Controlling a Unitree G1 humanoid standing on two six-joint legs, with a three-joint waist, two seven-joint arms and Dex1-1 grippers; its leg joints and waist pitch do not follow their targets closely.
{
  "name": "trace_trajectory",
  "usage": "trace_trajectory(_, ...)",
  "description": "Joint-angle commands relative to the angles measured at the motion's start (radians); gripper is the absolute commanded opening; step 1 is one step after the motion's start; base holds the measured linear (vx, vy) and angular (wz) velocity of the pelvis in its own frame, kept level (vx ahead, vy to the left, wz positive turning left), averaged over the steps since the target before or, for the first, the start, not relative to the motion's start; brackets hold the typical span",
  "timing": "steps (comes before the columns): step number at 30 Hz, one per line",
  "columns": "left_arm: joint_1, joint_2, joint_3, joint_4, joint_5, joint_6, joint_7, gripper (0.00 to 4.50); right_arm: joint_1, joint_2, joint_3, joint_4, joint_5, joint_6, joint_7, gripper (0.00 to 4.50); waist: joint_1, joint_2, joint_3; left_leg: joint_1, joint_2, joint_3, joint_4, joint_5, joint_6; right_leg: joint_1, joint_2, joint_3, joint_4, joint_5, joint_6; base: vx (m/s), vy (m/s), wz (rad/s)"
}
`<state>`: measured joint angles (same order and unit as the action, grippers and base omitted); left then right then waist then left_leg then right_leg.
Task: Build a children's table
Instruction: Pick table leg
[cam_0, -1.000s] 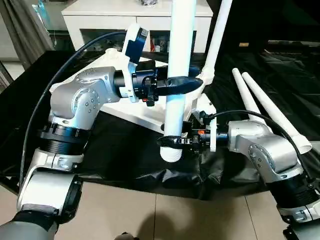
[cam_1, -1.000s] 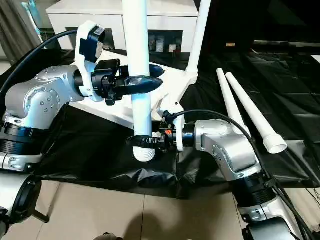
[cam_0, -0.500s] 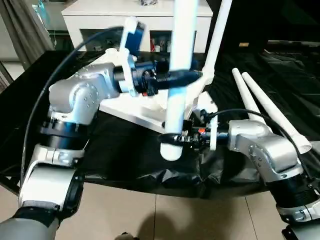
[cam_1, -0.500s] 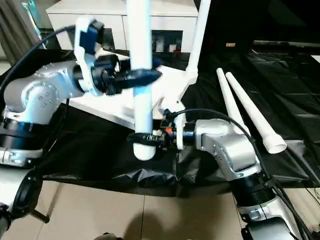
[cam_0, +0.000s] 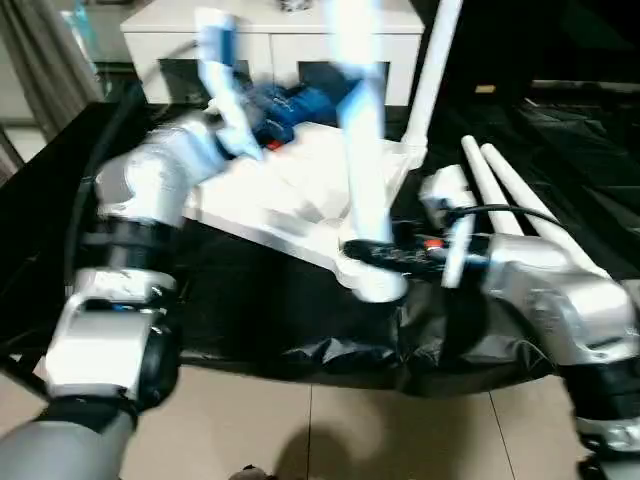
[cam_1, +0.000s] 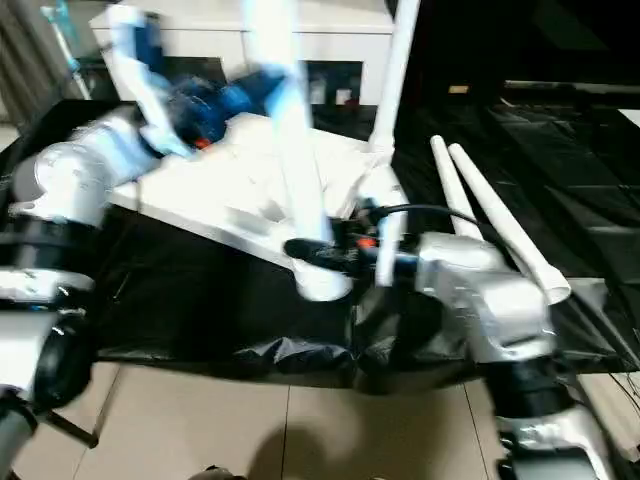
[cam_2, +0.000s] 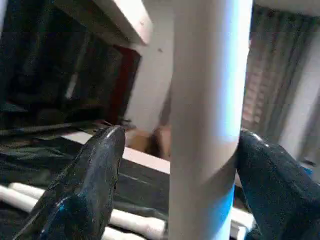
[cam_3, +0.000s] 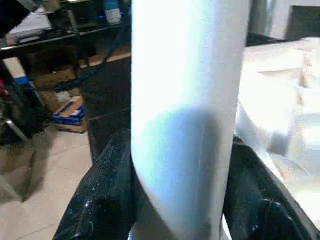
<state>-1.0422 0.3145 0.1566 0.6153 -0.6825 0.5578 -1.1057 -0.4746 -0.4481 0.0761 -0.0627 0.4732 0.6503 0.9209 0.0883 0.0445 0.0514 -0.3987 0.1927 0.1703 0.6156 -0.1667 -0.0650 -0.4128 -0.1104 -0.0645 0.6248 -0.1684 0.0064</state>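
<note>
Black sheet (cam_0: 250, 310) over the table, white cabinet (cam_0: 270, 40) behind. Right gripper (cam_0: 372, 252) clenched on the threaded lower end of a leg (cam_0: 362, 170), both fingers (cam_3: 107, 195) pressed against the tube. That leg tilts up from the grip. Left gripper (cam_2: 175, 165) higher up the same leg, fingers (cam_2: 90, 180) spread, gap on one side, the other just beside the tube. Tabletop (cam_0: 290, 190) lies underside-up just behind. One leg (cam_0: 432, 70) stands in its far corner. Two spare legs (cam_0: 520, 200) lie right of the right arm.
</note>
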Motion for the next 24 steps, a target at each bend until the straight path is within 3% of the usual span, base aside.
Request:
trace_trajectory(1,0.010,0.034,-0.029,0.039,0.077,-0.069,0.004,3.77,0.013,-0.015,-0.023,-0.055,0.019,0.002,0.005,1.86,0.001,0.001,-0.079,0.021,0.011,-0.002,-0.071,-0.209,0.017,0.064,-0.018,0.026,-0.071,-0.163,-0.222,0.000,0.000,0.00)
trace_trajectory(2,0.024,0.051,-0.091,0.052,0.156,-0.123,0.003,3.77,0.023,-0.024,-0.034,-0.059,0.017,0.005,-0.001,1.86,0.001,0.001,-0.080,0.019,0.012,-0.003,-0.072,-0.204,0.022,0.064,-0.018,0.026,-0.075,-0.156,-0.216,0.000,0.000,0.00)
trace_trajectory(3,0.049,0.085,-0.227,0.076,0.317,-0.231,0.007,3.77,0.041,-0.040,-0.052,-0.058,0.007,0.005,-0.015,1.86,0.001,0.001,-0.080,0.020,0.016,-0.006,-0.075,-0.201,0.020,0.066,-0.020,0.026,-0.076,-0.149,-0.210,0.000,0.000,0.00)
trace_trajectory(4,0.049,0.085,-0.227,0.076,0.317,-0.231,0.007,3.77,0.041,-0.040,-0.052,-0.058,0.007,0.005,-0.015,1.86,0.001,0.003,-0.080,0.019,0.017,-0.008,-0.075,-0.201,0.017,0.065,-0.020,0.026,-0.075,-0.146,-0.202,0.000,0.000,0.00)
trace_trajectory(5,0.054,0.093,-0.291,0.110,0.394,-0.288,0.009,3.77,0.053,-0.044,-0.068,-0.056,0.005,0.006,-0.034,1.86,-0.002,0.002,-0.080,0.020,0.015,-0.006,-0.076,-0.199,0.013,0.065,-0.019,0.027,-0.074,-0.136,-0.199,0.000,0.000,0.00)
trace_trajectory(6,0.051,0.091,-0.299,0.126,0.407,-0.302,0.009,3.77,0.055,-0.043,-0.074,-0.056,0.006,0.007,-0.041,1.86,0.000,0.003,-0.080,0.022,0.016,-0.005,-0.075,-0.199,0.010,0.064,-0.021,0.027,-0.074,-0.138,-0.202,0.000,0.000,0.00)
trace_trajectory(7,0.048,0.084,-0.291,0.133,0.400,-0.301,0.010,3.77,0.057,-0.043,-0.076,-0.056,0.006,0.007,-0.044,1.86,0.000,0.004,-0.082,0.025,0.017,-0.003,-0.074,-0.204,0.008,0.061,-0.021,0.027,-0.071,-0.128,-0.217,0.000,0.000,0.00)
trace_trajectory(8,0.037,0.064,-0.267,0.156,0.381,-0.304,0.012,3.77,0.060,-0.041,-0.082,-0.058,0.007,0.010,-0.053,1.86,-0.003,0.014,-0.080,0.023,0.015,-0.002,-0.075,-0.214,0.009,0.064,-0.020,0.025,-0.072,-0.121,-0.225,0.000,0.000,0.00)
trace_trajectory(9,0.024,0.038,-0.233,0.170,0.349,-0.303,0.019,3.77,0.067,-0.038,-0.082,-0.066,0.010,0.012,-0.061,1.86,-0.001,0.017,-0.085,0.022,0.014,-0.004,-0.072,-0.203,0.012,0.068,-0.023,0.024,-0.067,-0.106,-0.239,0.000,0.000,0.00)
trace_trajectory(13,-0.011,-0.025,-0.147,0.175,0.263,-0.270,0.062,3.77,0.075,-0.016,-0.066,-0.087,0.011,0.016,-0.083,1.86,0.001,0.018,-0.085,0.021,0.015,-0.002,-0.070,-0.201,0.025,0.067,-0.026,0.024,-0.065,-0.074,-0.278,0.000,0.000,0.00)
trace_trajectory(18,-0.045,-0.048,-0.152,0.167,0.272,-0.293,0.085,3.77,0.069,0.012,-0.043,-0.078,-0.009,0.004,-0.115,1.86,-0.003,0.010,-0.079,0.019,0.013,-0.001,-0.072,-0.228,0.027,0.066,-0.026,0.023,-0.078,-0.172,-0.246,0.000,0.000,0.00)
trace_trajectory(20,-0.052,-0.055,-0.145,0.142,0.270,-0.275,0.081,3.77,0.065,0.016,-0.037,-0.067,-0.025,0.003,-0.125,1.86,-0.004,0.013,-0.079,0.020,0.014,-0.002,-0.072,-0.227,0.024,0.065,-0.026,0.023,-0.078,-0.188,-0.238,0.000,0.000,0.00)
trace_trajectory(22,-0.056,-0.061,-0.140,0.086,0.257,-0.239,0.081,3.77,0.059,0.020,-0.026,-0.042,-0.053,-0.010,-0.141,1.86,-0.003,0.007,-0.080,0.020,0.017,-0.002,-0.073,-0.215,0.023,0.064,-0.027,0.024,-0.075,-0.182,-0.237,0.000,0.000,0.00)
trace_trajectory(24,-0.056,-0.064,-0.142,0.032,0.243,-0.203,0.086,3.77,0.053,0.025,-0.018,-0.022,-0.071,-0.020,-0.155,1.86,-0.004,0.011,-0.080,0.020,0.018,-0.002,-0.073,-0.209,0.023,0.062,-0.027,0.024,-0.075,-0.174,-0.242,0.000,0.000,0.00)
